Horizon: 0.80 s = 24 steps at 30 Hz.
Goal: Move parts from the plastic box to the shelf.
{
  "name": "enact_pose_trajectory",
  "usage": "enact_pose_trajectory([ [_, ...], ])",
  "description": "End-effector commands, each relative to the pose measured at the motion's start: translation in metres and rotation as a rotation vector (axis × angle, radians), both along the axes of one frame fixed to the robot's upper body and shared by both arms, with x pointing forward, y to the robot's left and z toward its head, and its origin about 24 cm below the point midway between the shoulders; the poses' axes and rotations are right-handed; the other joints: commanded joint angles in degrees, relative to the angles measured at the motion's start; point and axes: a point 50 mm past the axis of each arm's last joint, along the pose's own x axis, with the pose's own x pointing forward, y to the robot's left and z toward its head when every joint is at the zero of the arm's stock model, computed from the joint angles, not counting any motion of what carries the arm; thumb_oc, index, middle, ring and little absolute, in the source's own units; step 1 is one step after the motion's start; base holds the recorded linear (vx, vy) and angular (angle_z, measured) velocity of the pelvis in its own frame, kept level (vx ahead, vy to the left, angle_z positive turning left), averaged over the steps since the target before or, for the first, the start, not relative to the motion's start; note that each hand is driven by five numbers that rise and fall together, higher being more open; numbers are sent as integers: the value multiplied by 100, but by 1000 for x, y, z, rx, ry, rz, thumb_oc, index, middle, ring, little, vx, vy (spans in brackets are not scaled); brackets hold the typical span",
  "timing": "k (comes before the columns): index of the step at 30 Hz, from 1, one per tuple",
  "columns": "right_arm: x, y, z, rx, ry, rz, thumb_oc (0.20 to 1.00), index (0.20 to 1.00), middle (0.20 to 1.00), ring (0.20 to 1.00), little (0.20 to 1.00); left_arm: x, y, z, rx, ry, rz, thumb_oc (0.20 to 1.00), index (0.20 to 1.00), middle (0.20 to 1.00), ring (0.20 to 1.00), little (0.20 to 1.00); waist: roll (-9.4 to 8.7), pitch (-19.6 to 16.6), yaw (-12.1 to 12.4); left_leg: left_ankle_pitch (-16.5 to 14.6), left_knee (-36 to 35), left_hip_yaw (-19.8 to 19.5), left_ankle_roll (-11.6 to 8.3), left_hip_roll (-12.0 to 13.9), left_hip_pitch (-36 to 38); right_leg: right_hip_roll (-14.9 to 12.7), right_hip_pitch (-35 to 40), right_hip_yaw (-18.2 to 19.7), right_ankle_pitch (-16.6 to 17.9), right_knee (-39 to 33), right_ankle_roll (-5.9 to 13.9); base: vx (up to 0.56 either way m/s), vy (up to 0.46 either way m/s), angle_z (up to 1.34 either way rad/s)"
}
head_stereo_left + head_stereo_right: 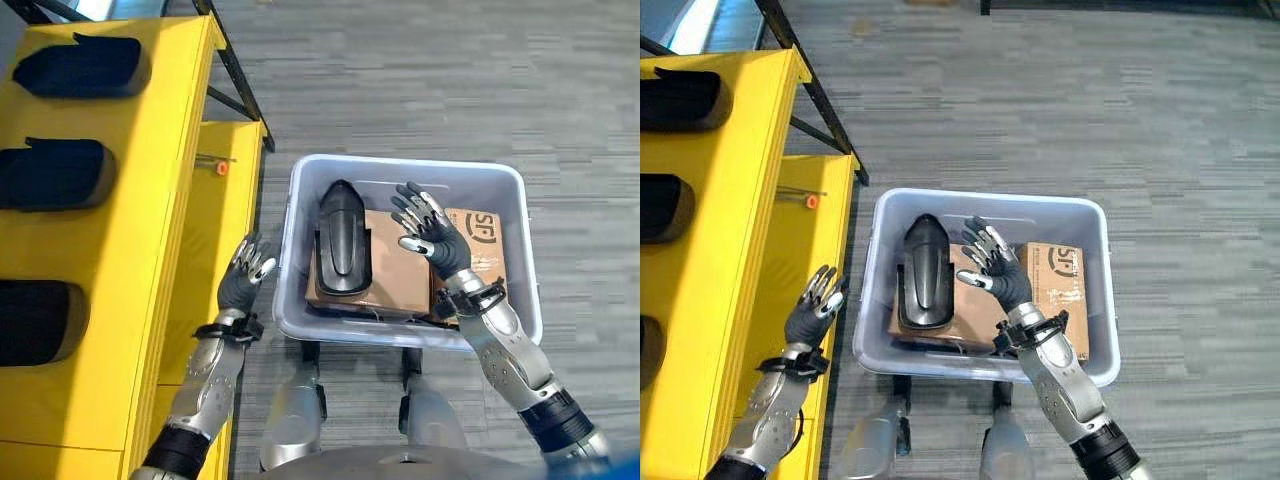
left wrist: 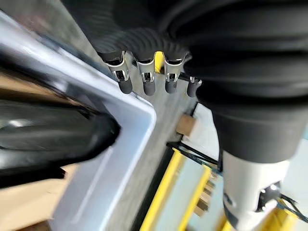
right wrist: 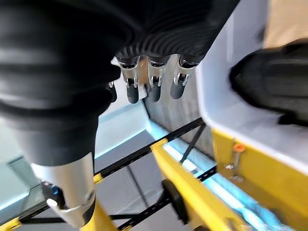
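Head stereo pair, steep down-look, shared plastic box [image 1: 300, 215]; wrist cams v. close along fingers.

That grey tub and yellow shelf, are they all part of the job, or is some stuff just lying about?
Part of the job:
- plastic box
- black part lying in it
- yellow shelf, three black parts already on it
- left hand and right hand, both open, holding nothing

Just lying about:
- cardboard boxes under the part
- orange knob on the shelf

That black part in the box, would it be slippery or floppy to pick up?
The black part looks like a rigid moulded shell, so probably stiff. Its glossy, curved surface may slip between fingers. It lies on cardboard, so it might rock if pushed.
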Motion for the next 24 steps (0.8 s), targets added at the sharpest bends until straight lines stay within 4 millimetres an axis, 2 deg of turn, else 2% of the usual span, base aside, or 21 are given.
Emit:
enact_pose_trajectory([
  [1,3,23,39,73,-166,90,1000,1000,1000,1000,1000,39,-24,55,123,-248,-10,1000,1000,1000,1000,1000,-383,-40,-110,-294,831,-63,-125,471,-722,-295,-522,-205,336,31,138,3,25,-10],
  [2,3,23,39,73,-167,90,1000,1000,1000,1000,1000,39,-24,55,123,-248,-10,1000,1000,1000,1000,1000,-382,-41,-110,-294,834,-64,-125,472,-729,-295,-527,-206,336,31,138,-19,-18,-18],
  [4,4,28,53,89,-227,78,1000,1000,1000,1000,1000,52,-38,74,152,-316,1,1000,1000,1000,1000,1000,-449,187,-219,-249,851,-17,-153,540,-876,-241,-760,-166,368,109,126,-24,-29,-18],
  [6,5,30,57,94,-240,76,1000,1000,1000,1000,1000,55,-41,77,154,-325,10,1000,1000,1000,1000,1000,-473,262,-243,-240,860,17,-163,560,-909,-227,-834,-160,369,159,133,-22,-26,-13],
  [7,5,32,63,108,-268,65,1000,1000,1000,1000,1000,59,-45,85,145,-352,25,1000,1000,1000,1000,1000,-484,392,-283,-214,843,51,-178,590,-948,-203,-955,-134,382,225,135,-26,-28,-14],
  [11,4,32,72,124,-317,46,1000,1000,1000,1000,1000,61,-42,97,178,-402,87,1000,1000,1000,1000,1000,-524,584,-347,-125,762,112,-215,648,-1056,-155,-1178,-91,411,292,148,-17,-29,-15],
  [24,0,29,81,139,-367,30,1000,1000,1000,1000,1000,59,-26,122,254,-505,269,1000,1000,1000,1000,1000,-539,908,-413,-17,600,118,-275,682,-1238,-74,-1500,-91,400,371,123,0,-7,-3],
])
